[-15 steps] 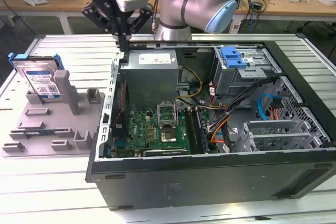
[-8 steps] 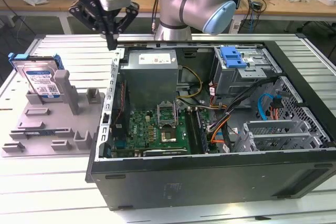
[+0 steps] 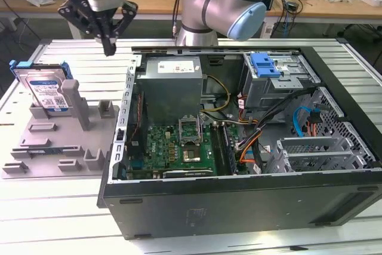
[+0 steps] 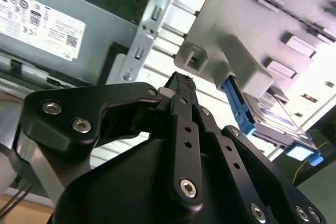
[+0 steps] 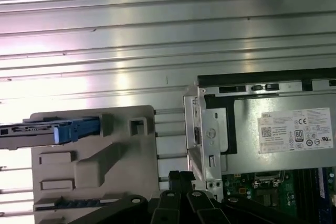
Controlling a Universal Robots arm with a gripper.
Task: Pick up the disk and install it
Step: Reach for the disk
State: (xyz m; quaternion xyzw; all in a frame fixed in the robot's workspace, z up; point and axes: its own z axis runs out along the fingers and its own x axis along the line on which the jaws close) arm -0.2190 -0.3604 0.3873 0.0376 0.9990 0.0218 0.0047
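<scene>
so the pincer [image 3: 109, 45] is hanging in the upper left of the exterior view, fingers pressed together to a point with nothing between them. the second wrist view shows the pincer [image 4: 181, 83] the same way, tips together and empty. it sits up off the bench [image 3: 48, 219], roughly over the strip between the grey holder [image 3: 54, 147] and the open computer case [image 3: 239, 201].

the disk [image 3: 45, 91] is at the exterior view's left, standing on edge in that holder with its blue rail around it. it's well apart from the pincer, not touched. both wrist views catch it too: the disk [image 4: 278, 123] past the holder's edge, and the disk [image 5: 31, 129] edge-on with its blue end sticking out.

my read: we're at the very start, pickup not begun, install nowhere near. grabbing it looks like it'd call for the fingers spread first and lined up over the disk's top edge. the target is probably the drive cage [image 3: 280, 88] with the blue latch [image 3: 265, 64], towards the exterior view's right.

hard to make out: the holder's post covers the disk's lower part in the exterior view. the first wrist view cuts the disk off at the frame edge. i can't tell if the cage has a free slot.
</scene>
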